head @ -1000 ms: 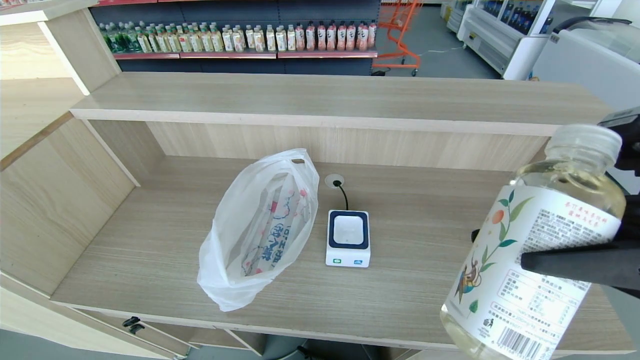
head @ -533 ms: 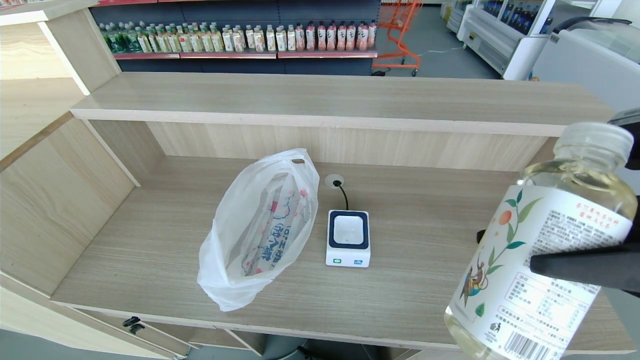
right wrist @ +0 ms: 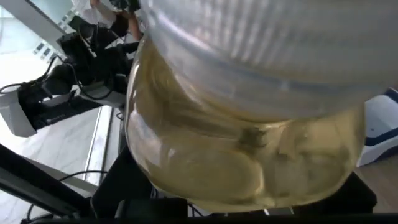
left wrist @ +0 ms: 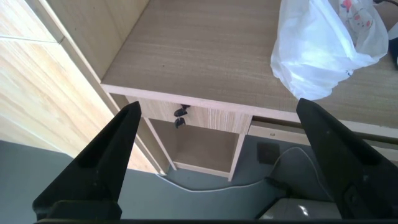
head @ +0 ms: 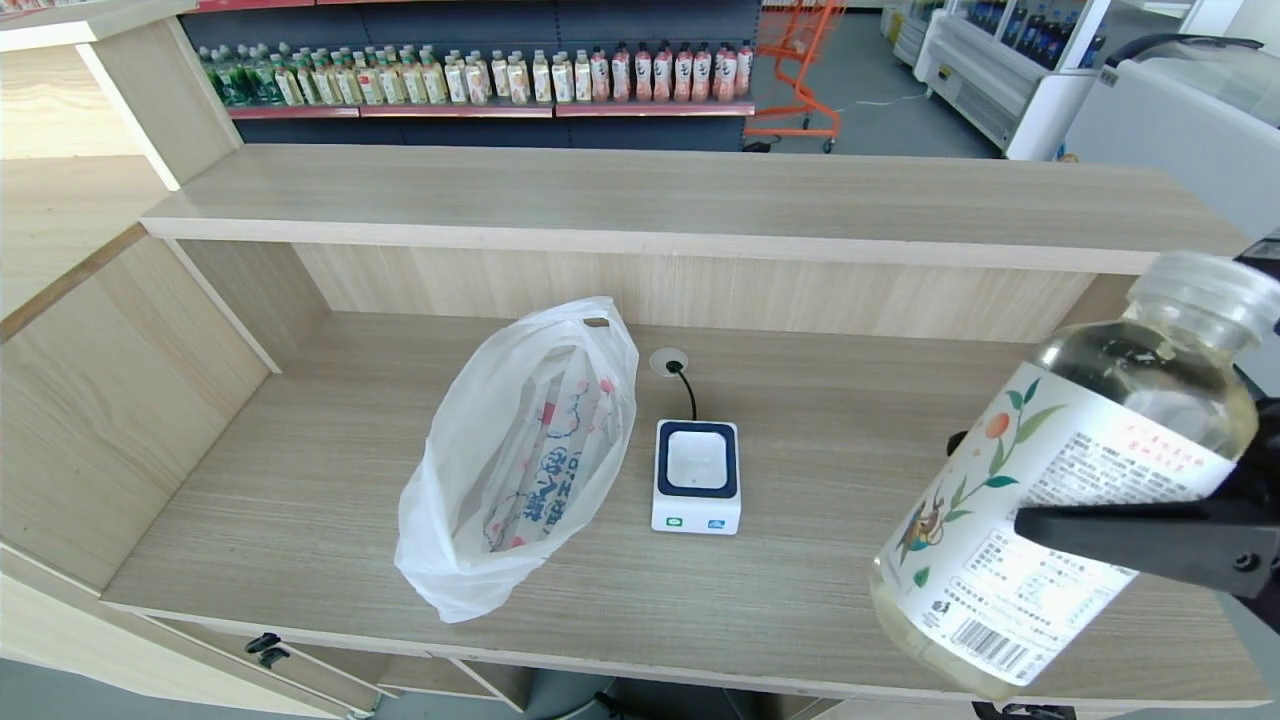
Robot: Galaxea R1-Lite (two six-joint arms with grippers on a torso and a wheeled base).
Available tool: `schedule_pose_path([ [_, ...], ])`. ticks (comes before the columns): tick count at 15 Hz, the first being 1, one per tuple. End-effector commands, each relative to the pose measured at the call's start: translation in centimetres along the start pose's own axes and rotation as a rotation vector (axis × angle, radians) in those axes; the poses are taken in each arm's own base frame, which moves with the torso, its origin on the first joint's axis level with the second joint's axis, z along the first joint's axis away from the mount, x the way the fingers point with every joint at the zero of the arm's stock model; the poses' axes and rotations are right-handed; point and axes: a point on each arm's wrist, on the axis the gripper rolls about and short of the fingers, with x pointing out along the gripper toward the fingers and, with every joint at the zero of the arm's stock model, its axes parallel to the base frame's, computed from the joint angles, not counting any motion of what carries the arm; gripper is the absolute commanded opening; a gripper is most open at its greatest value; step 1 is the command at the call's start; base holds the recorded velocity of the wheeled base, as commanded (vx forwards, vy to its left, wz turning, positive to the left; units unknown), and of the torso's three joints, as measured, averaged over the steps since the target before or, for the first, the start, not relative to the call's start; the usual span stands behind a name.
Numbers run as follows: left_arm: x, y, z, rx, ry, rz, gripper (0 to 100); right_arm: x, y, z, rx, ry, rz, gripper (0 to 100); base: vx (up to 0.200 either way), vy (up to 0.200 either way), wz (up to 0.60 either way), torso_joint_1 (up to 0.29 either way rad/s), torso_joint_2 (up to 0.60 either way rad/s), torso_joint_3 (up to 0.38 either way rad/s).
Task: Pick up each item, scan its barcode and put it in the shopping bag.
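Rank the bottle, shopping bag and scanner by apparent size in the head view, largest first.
Largest: the bottle, though it is held close to the camera, so its lead over the bag is unsure.
Then the shopping bag.
Smallest: the scanner.

My left gripper [left wrist: 219, 109] has two fingers [left wrist: 102, 168] of plain matte black. Each is a broad wedge with flat faces, narrowing to a blunt, slanted tip, and I see no marks on them. My right gripper [head: 990, 497] is the same black. In the head view its near finger [head: 1140, 535] is a long flat bar with straight edges, thickening toward its root. There a small round dot, perhaps a screw [head: 1243, 562], sits in the surface. The housing [head: 1268, 440] behind that finger is black as well, with smooth rounded corners.
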Motion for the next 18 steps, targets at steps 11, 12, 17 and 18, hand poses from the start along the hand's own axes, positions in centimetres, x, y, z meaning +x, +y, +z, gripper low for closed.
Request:
schedule_pose_path([
  [11,0.0,0.0,0.0,0.000,0.000,0.000,100,4.9,-14.9,-4.3,-0.651,0.184,-0.240,0,0.000,0.000,0.00,0.000,0.00,0.000],
  [12,0.0,0.0,0.0,0.000,0.000,0.000,100,5.9,-15.6,-4.4,-0.674,0.172,-0.225,0,0.000,0.000,0.00,0.000,0.00,0.000],
  [17,0.0,0.0,0.0,0.000,0.001,0.000,100,9.3,-18.4,-6.0,-0.749,0.107,-0.166,0,0.000,0.000,0.00,0.000,0.00,0.000],
  [18,0.0,0.0,0.0,0.000,0.000,0.000,100,9.8,-18.7,-6.6,-0.759,0.091,-0.140,0,0.000,0.000,0.00,0.000,0.00,0.000],
])
